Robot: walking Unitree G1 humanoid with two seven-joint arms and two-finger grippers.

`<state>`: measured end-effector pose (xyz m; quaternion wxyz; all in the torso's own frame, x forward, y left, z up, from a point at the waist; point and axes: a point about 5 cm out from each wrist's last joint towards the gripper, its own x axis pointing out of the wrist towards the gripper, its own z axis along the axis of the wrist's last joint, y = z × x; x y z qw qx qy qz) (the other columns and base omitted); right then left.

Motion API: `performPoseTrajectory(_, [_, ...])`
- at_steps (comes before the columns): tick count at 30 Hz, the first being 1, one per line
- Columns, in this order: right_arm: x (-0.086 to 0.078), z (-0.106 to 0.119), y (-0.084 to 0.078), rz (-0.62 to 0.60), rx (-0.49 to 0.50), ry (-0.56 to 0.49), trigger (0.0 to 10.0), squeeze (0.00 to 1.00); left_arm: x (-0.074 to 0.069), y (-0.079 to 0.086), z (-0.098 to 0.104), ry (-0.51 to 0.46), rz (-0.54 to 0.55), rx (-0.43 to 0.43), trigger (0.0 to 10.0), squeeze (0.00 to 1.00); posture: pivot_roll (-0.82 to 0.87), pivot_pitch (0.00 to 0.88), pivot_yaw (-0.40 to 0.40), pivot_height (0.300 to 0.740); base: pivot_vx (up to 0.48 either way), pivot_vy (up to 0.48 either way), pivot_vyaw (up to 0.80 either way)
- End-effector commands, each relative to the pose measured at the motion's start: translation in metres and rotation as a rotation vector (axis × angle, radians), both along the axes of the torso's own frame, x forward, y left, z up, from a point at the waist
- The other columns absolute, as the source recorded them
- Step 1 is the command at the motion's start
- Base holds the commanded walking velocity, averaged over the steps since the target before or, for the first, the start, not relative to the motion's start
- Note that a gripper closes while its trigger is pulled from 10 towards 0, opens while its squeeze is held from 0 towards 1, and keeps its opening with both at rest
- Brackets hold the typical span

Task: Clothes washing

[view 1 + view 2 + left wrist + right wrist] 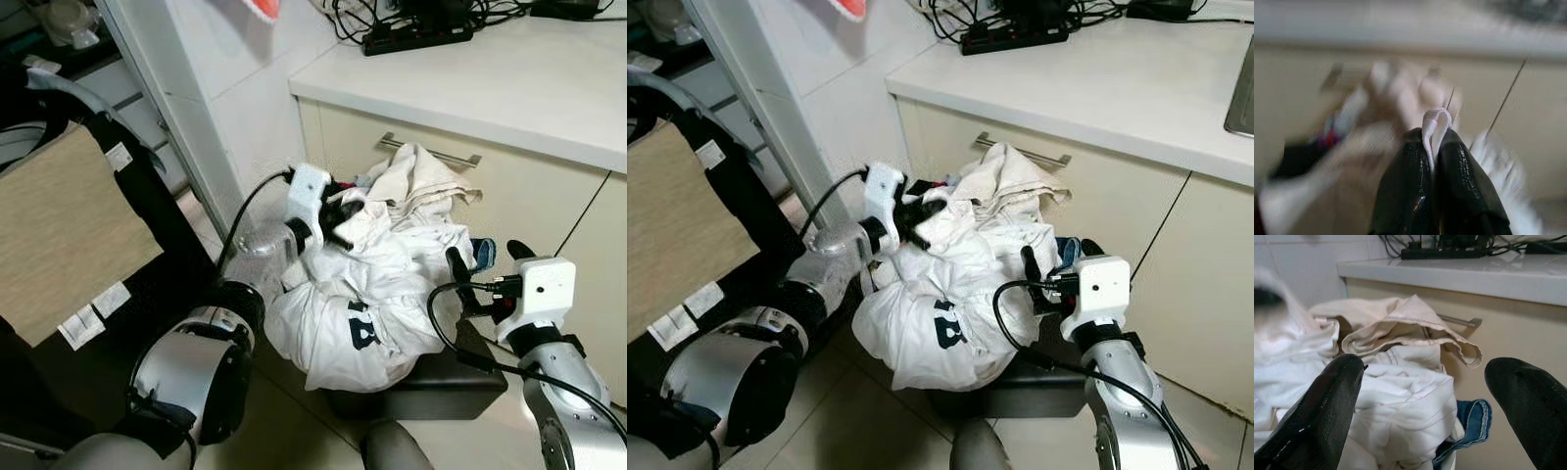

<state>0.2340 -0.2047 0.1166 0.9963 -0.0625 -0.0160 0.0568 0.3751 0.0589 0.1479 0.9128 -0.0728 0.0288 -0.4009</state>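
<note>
A heap of clothes spills over a dark basket (431,387) on the floor in front of the cabinet. A white garment (372,294) with dark print lies on top, a cream one (421,181) behind it, and a blue piece (1474,418) shows at the side. My left gripper (343,217) is at the top left of the heap, shut on a fold of the white garment (1435,127). My right gripper (487,257) hangs open at the heap's right side, its fingers (1327,406) wide apart and holding nothing.
A beige cabinet with a metal handle (431,152) stands behind the heap, under a white counter (490,78) carrying a power strip and cables. A dark frame with a tan panel (59,230) stands to the left. Tiled floor lies below.
</note>
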Motion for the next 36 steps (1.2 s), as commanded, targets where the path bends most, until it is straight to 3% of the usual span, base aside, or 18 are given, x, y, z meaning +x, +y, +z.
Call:
performPoseTrajectory(1, [0.004,0.0,0.005,0.032,0.007,-0.001,10.0,0.0,0.006,0.011,0.026,-0.069,-0.032,-0.068,0.0,0.0,-0.47,0.0,0.154,0.714,0.0,0.0,0.0])
performPoseTrajectory(2, [0.004,-0.001,0.006,0.04,0.012,0.004,10.0,0.0,0.005,0.013,0.037,-0.103,-0.077,-0.092,0.0,0.0,-0.47,0.0,0.154,0.714,0.0,0.0,0.0])
performPoseTrajectory(4, [0.004,-0.002,0.006,0.042,0.015,0.005,10.0,0.0,0.004,0.014,0.044,-0.123,-0.091,-0.105,0.0,0.0,-0.47,0.0,0.154,0.714,0.0,0.0,0.0])
performPoseTrajectory(8, [0.006,-0.002,0.008,0.045,0.021,0.003,10.0,0.0,0.002,0.024,0.083,-0.223,-0.111,-0.179,0.0,0.0,-0.44,0.0,0.149,0.714,0.0,0.0,0.0])
performPoseTrajectory(9, [0.006,-0.002,0.008,0.045,0.021,0.003,10.0,0.0,0.002,0.024,0.083,-0.223,-0.111,-0.179,0.0,0.0,-0.44,0.0,0.149,0.714,0.0,0.0,0.0])
performPoseTrajectory(10, [0.007,-0.002,0.008,0.046,0.024,0.002,10.0,0.0,0.001,0.031,0.101,-0.258,-0.102,-0.222,0.0,0.0,-0.43,0.0,0.147,0.714,0.0,0.0,0.0])
performPoseTrajectory(12, [0.007,-0.002,0.008,0.046,0.024,0.002,10.0,0.0,0.001,0.031,0.101,-0.258,-0.102,-0.222,0.0,0.0,-0.43,0.0,0.147,0.714,0.0,0.0,0.0])
performPoseTrajectory(14, [0.009,-0.002,0.007,0.045,0.03,0.002,10.0,0.0,0.0,0.04,0.12,-0.294,-0.083,-0.261,0.0,0.0,-0.43,0.0,0.143,0.714,0.0,0.0,0.0])
performPoseTrajectory(18, [0.012,-0.001,0.006,0.043,0.037,0.001,10.0,0.0,-0.002,0.051,0.139,-0.329,-0.058,-0.3,0.0,0.0,-0.42,0.0,0.141,0.714,0.0,0.0,0.0])
performPoseTrajectory(22, [0.018,0.002,0.002,0.026,0.056,-0.011,10.0,0.0,0.004,0.09,0.17,-0.405,0.123,-0.315,0.0,0.0,-0.41,0.0,0.139,0.714,0.0,0.0,0.0])
performPoseTrajectory(28, [0.023,0.004,0.001,0.019,0.072,-0.017,10.0,0.0,0.01,0.113,0.173,-0.403,0.272,-0.291,0.0,0.0,-0.4,0.0,0.136,0.714,0.0,0.0,0.0])
performPoseTrajectory(30, [0.029,0.006,0.002,0.022,0.077,-0.028,10.0,0.0,0.012,0.133,0.172,-0.391,0.399,-0.275,0.0,0.0,-0.39,0.0,0.13,0.714,0.0,0.0,0.75])
performPoseTrajectory(32, [0.035,0.008,0.004,0.028,0.09,-0.037,10.0,0.0,0.01,0.149,0.176,-0.395,0.479,-0.302,0.0,0.0,-0.36,0.0,0.12,0.714,0.0,0.0,0.73])
performPoseTrajectory(35, [0.039,0.009,0.005,0.033,0.095,-0.041,10.0,0.0,0.005,0.157,0.185,-0.419,0.489,-0.347,0.0,0.0,-0.35,0.0,0.116,0.714,0.0,0.0,0.72])
performPoseTrajectory(36, [0.044,0.01,0.007,0.045,0.101,-0.046,10.0,0.0,-0.004,0.17,0.203,-0.473,0.492,-0.411,0.0,0.0,-0.33,0.0,0.106,0.714,0.0,0.0,0.72])
